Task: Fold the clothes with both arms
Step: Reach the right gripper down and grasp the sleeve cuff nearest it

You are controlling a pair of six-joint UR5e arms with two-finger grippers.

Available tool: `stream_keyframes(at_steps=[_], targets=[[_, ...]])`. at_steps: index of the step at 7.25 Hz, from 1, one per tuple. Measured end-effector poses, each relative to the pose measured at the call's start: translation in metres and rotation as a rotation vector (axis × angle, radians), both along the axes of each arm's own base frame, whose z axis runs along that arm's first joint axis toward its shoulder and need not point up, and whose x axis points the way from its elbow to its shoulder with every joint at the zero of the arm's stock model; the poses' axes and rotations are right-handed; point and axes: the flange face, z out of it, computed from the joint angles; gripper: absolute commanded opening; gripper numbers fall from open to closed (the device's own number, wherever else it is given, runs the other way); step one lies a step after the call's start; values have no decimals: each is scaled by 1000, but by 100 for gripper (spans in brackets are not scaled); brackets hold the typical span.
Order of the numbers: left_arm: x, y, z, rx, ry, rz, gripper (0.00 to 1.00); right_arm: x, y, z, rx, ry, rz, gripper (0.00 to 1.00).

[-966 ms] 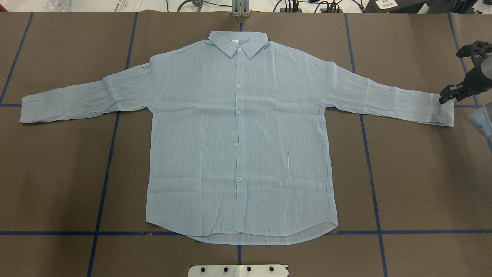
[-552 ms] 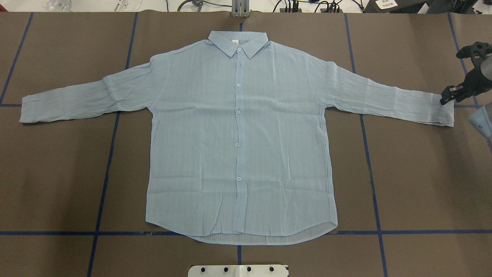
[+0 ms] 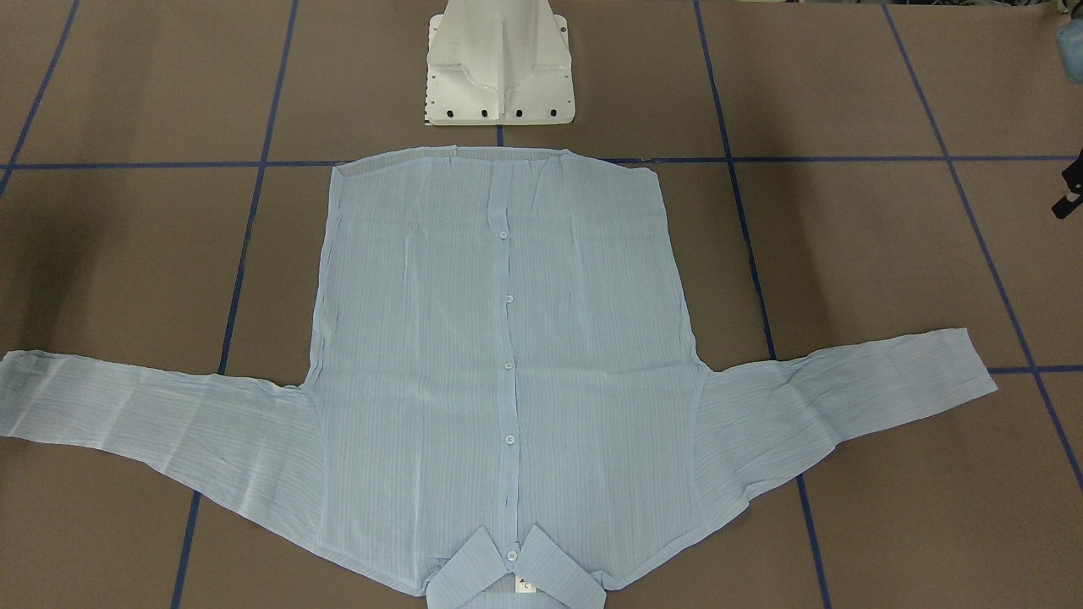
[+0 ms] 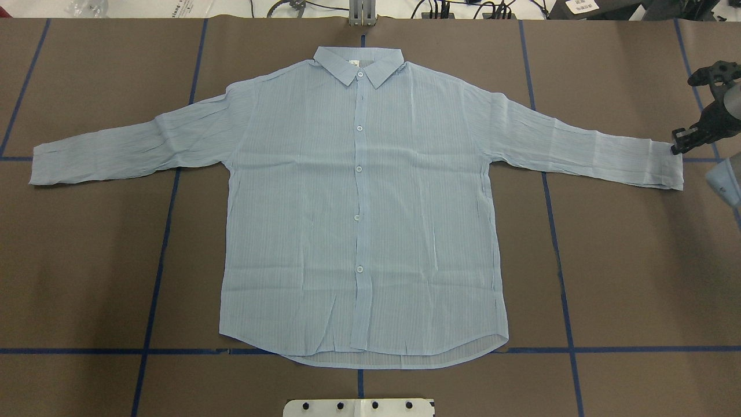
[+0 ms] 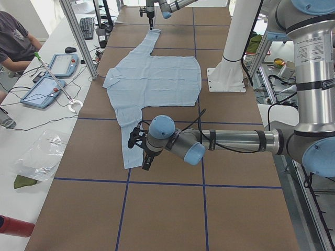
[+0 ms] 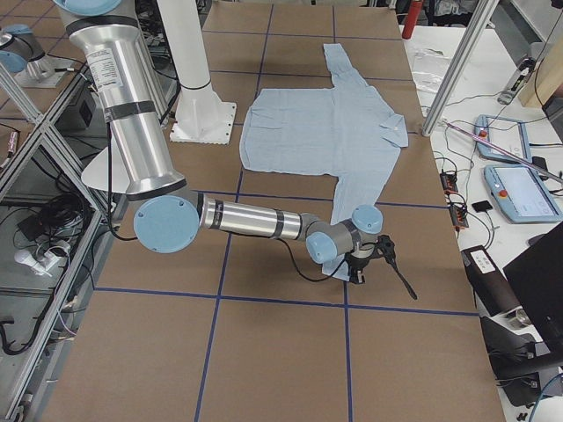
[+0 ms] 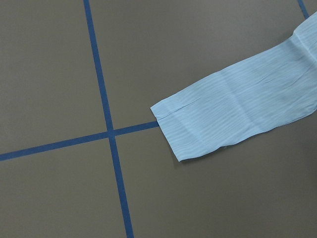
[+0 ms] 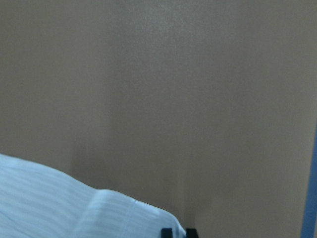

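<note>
The light blue shirt [image 4: 359,202] lies flat and buttoned on the brown table, collar at the far side and both sleeves spread out. My right gripper [image 4: 679,143] is at the far corner of the right sleeve's cuff [image 4: 666,171]. In the right wrist view its fingertips [image 8: 166,232] are closing on either side of the cuff corner [image 8: 124,213], holding nothing. My left gripper [image 5: 144,156] hovers by the left sleeve's cuff [image 7: 198,129]. Only a black bit of it [image 3: 1068,190] shows in the front view, but it is open.
The white pedestal base [image 3: 499,68] stands at the near table edge behind the shirt's hem. Blue tape lines [image 4: 156,260] cross the table. An operator [image 5: 13,42] with tablets sits at the far side, and aluminium posts [image 6: 457,61] stand there.
My right gripper has moved a little to the right, towards the end of the right cuff. The shirt has not moved.
</note>
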Motion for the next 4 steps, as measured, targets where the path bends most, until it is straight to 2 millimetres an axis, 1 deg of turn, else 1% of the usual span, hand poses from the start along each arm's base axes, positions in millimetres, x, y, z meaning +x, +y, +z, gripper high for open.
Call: stream_keyframes(at_steps=[2, 3, 4], targets=[[0, 0, -1, 0, 2, -1, 100, 4, -3, -4, 7, -4, 8, 0], [0, 0, -1, 0, 3, -1, 100, 10, -5, -17, 25, -24, 15, 0], [0, 0, -2, 0, 6, 1, 100, 14, -6, -41, 45, -75, 21, 0]])
